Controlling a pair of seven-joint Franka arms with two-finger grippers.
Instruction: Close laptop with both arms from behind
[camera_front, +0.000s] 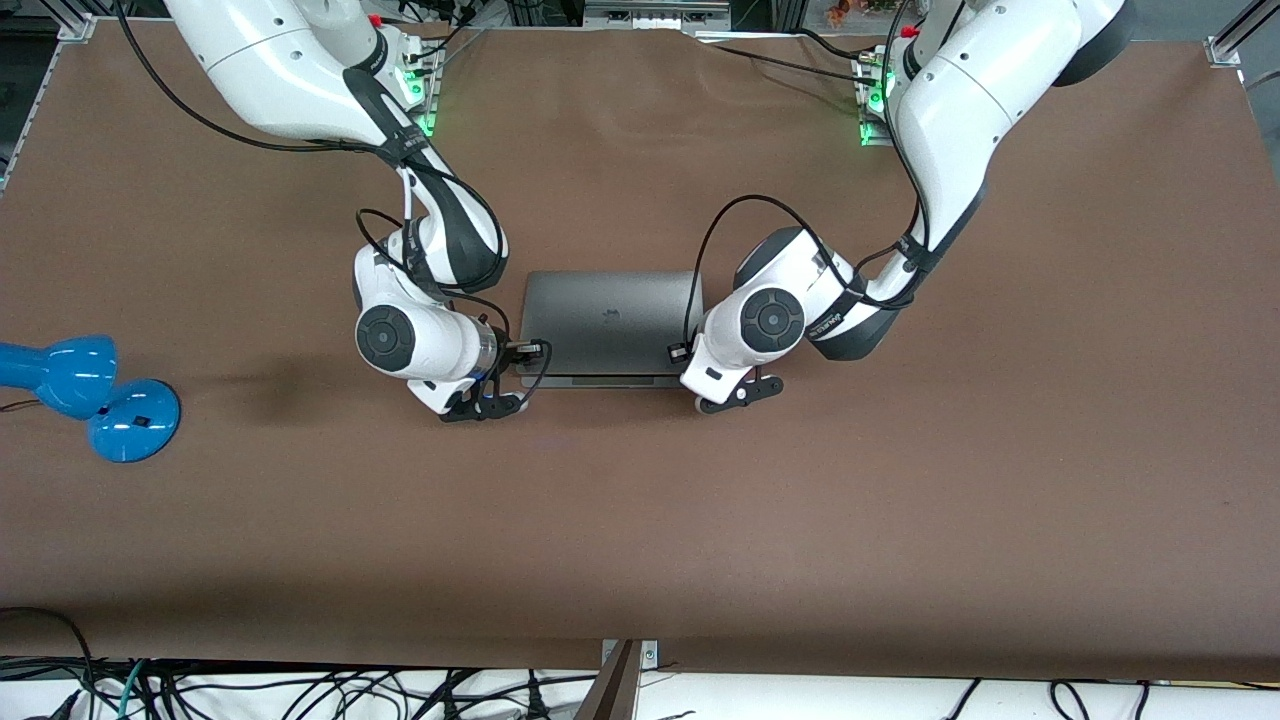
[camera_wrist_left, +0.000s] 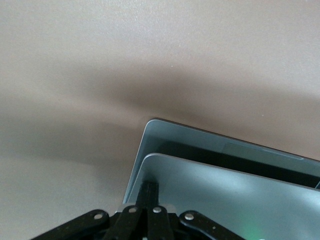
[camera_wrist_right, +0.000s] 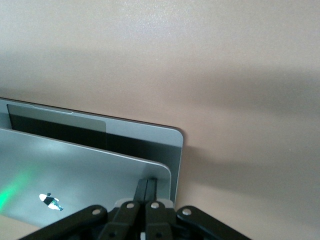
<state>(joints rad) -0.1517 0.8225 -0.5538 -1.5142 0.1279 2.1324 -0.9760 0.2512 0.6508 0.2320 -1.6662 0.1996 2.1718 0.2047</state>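
The laptop (camera_front: 610, 325) lies in the middle of the worktop (camera_front: 900, 480), and its lid is pushed well down but still raised at an angle; both wrist views show a clear open gap between lid and base. The left gripper (camera_front: 742, 393) is at the lid's corner toward the left arm's end. Its fingers (camera_wrist_left: 148, 192) are closed together with nothing between them, and their tip presses on the lid (camera_wrist_left: 220, 195) near the edge. The right gripper (camera_front: 487, 405) does the same at the other corner, with its fingers (camera_wrist_right: 146, 189) also closed and empty, resting on the lid (camera_wrist_right: 75, 170) just beside the rounded corner.

I think the closing is nearly done, but some things could go wrong. Both contact points are very near the lid's edge, so the fingers could slip off onto the base or the worktop. If one arm pushes faster than the other, the lid may twist. A too strong last push could let the lid slam. A blue lamp (camera_front: 90, 395) stands well apart.
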